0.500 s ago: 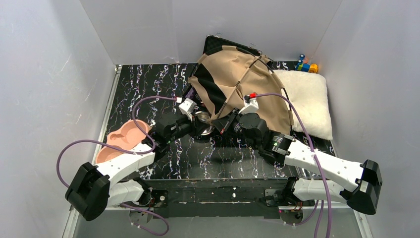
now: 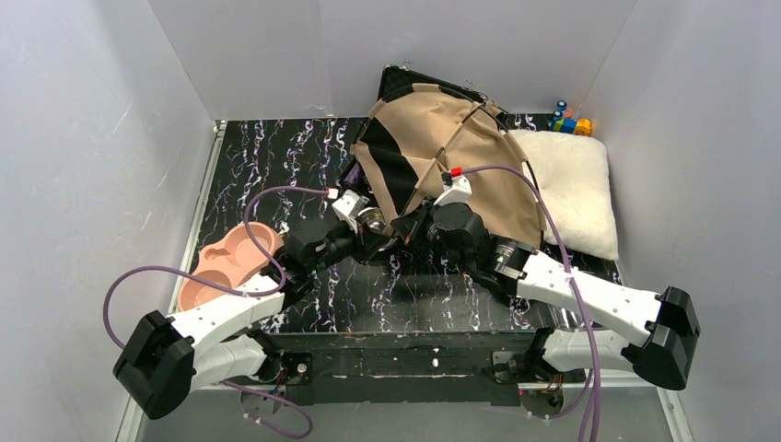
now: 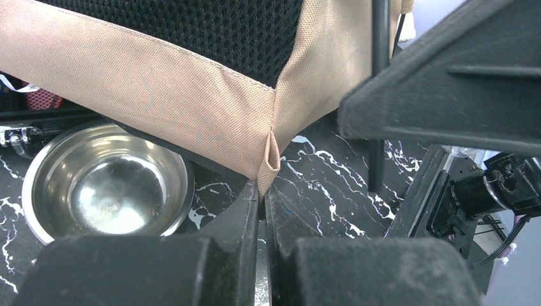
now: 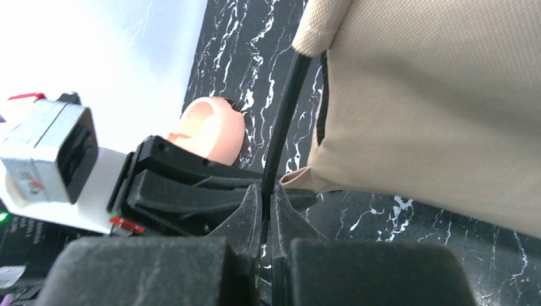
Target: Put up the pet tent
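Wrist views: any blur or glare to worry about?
Left wrist: the left gripper is soft up close, the steel bowl carries bright glare, the pet tent weave is sharp. Right wrist: the white wall is blown out, the right gripper is blurred.

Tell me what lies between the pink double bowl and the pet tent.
Top view: the left arm crosses that stretch, and a steel bowl sits at the pet tent's near edge, as the left wrist view also shows.
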Controlling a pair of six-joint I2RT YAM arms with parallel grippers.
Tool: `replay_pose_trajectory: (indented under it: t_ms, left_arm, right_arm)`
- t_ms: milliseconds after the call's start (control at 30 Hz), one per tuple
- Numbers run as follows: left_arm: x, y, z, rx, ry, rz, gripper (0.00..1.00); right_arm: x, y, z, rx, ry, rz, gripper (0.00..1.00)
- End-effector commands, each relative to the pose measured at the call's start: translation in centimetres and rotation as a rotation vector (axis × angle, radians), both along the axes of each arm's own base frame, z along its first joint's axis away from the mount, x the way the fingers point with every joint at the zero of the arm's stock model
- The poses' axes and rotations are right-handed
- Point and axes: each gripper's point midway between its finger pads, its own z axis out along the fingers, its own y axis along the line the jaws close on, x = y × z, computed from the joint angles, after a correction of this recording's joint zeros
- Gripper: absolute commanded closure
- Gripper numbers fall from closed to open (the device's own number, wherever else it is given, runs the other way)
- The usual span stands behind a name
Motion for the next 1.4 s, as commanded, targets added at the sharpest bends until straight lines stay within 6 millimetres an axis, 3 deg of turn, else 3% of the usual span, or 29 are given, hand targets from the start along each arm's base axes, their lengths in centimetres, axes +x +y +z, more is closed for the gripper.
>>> replay_pose_trajectory:
  t_ms: [0,300,600,1367]
  left_arm:
    - [-0.6,0.5,0.5,0.003,-0.036,0.009,1.00]
    - [-1.2,0.4,0.0,0.011,-0.029,-0.001,1.00]
    - [-1.0,0.5,0.2,0.014,-0.031,0.006,1.00]
    - [-1.1,0.7,0.1,0.001,-0.016,0.024,1.00]
  right_arm:
    - [3.0,-0.9,2.3,-0.034,-0.107,-0.078,0.99]
    - [4.8,-0.3,2.2,-0.008,-0.106,-0.072,0.99]
    - [5.2,1.3,-0.1,-0.056,-0.067,-0.033,0.99]
    - [4.9,-0.1,-2.6,-0.103,-0.033,-0.068,0.99]
